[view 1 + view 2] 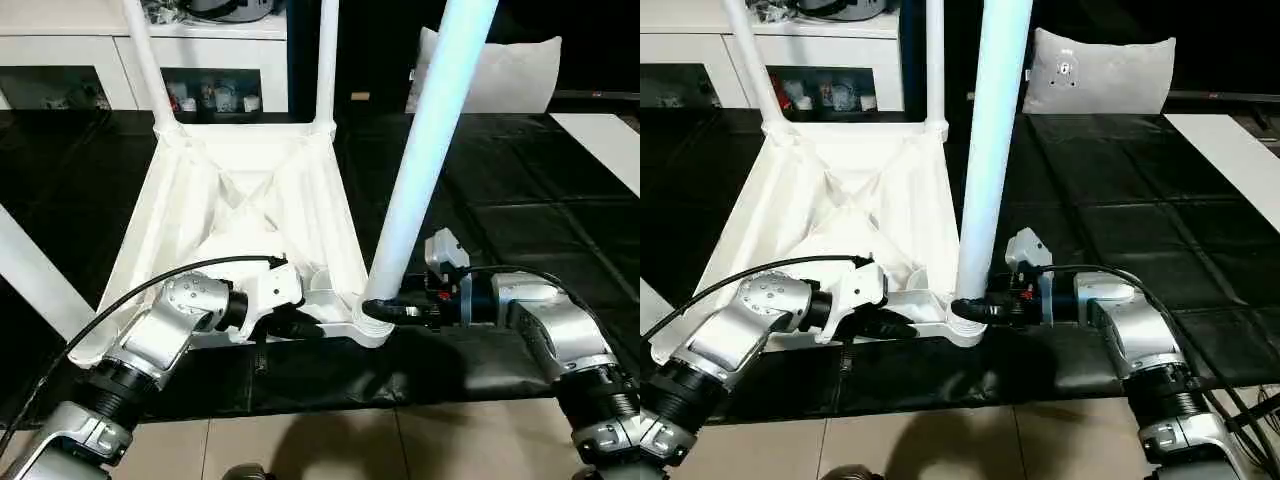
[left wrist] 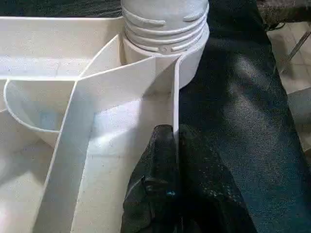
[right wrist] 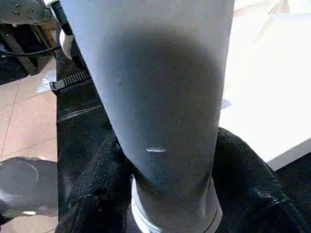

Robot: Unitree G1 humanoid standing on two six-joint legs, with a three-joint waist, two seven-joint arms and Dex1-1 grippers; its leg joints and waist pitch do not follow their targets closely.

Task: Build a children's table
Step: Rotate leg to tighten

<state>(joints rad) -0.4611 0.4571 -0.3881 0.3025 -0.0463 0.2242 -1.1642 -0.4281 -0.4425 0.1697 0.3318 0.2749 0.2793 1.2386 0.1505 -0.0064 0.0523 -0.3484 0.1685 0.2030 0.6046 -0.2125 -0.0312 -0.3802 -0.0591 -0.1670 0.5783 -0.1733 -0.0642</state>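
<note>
Upturned top on black table, leg standing in near corner socket.
Head: top's near rim at table's edge. Left wrist: left gripper pinched on rim. Right wrist: right gripper clasping leg's base.

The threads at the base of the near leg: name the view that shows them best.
The left wrist view: the leg's threaded end sits in the corner socket with its ridges close and clear. The right wrist view gives a sliver of it under the leg. The eye views show the joint small, without thread detail.
</note>
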